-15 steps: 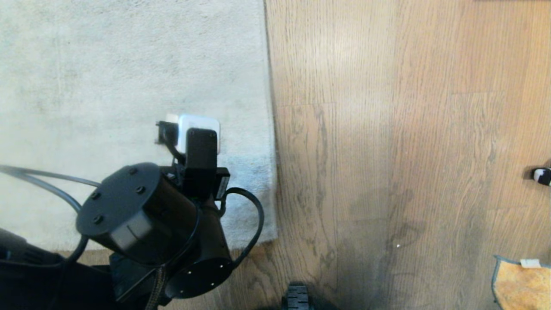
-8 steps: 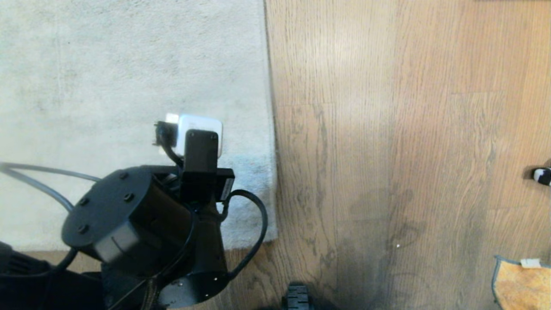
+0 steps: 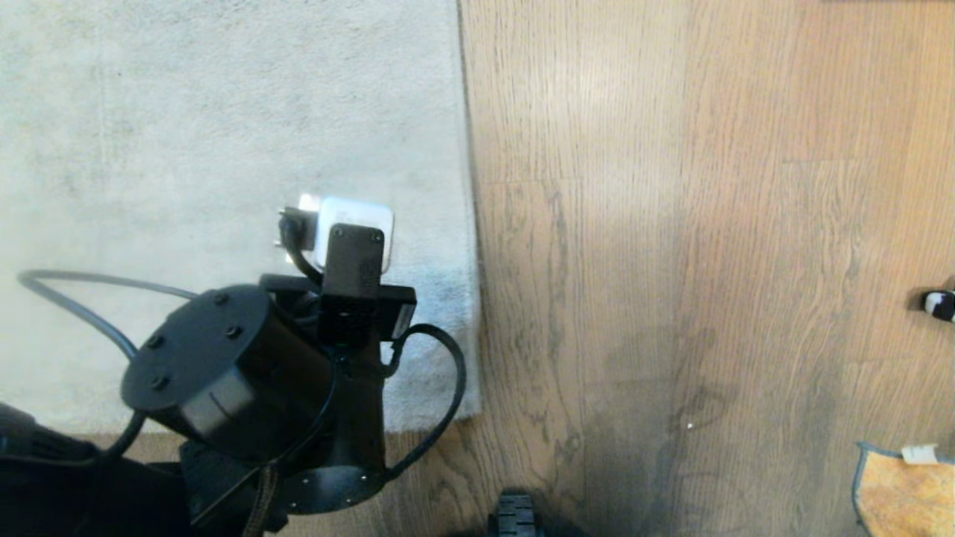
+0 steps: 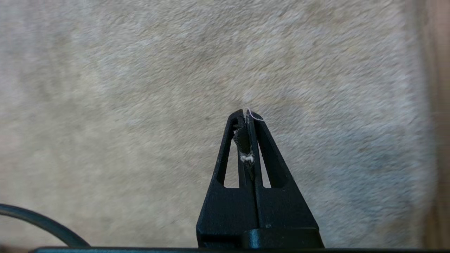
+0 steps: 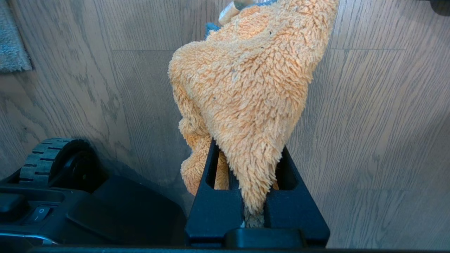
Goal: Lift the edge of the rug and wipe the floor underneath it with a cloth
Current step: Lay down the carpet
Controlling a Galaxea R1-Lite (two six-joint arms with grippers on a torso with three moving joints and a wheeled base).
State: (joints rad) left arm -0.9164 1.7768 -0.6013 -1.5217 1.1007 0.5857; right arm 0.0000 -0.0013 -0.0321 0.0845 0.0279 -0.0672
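The pale grey rug lies flat, and the rug edge [image 3: 471, 298] runs down to a near corner [image 3: 470, 410] beside the brown plank floor [image 3: 671, 224]. My left arm [image 3: 351, 298] reaches over the rug close to that corner. Its gripper [image 4: 246, 113] is shut and holds only bits of lint, well above the pile, with the rug edge [image 4: 420, 105] off to one side. My right gripper [image 5: 248, 147] is shut on the orange-tan cloth [image 5: 246, 80], which hangs over the floor. In the head view the cloth [image 3: 906, 492] shows at the bottom right.
The robot's base wheel [image 3: 515, 514] sits at the bottom middle, also seen as a wheel [image 5: 49, 154] with the dark base. A small black-and-white object [image 3: 940, 304] lies at the right border. A black cable [image 3: 74, 287] loops over the rug.
My left wrist has turned a little and its hand has shifted slightly toward the rug edge. The right gripper and cloth have stayed still.
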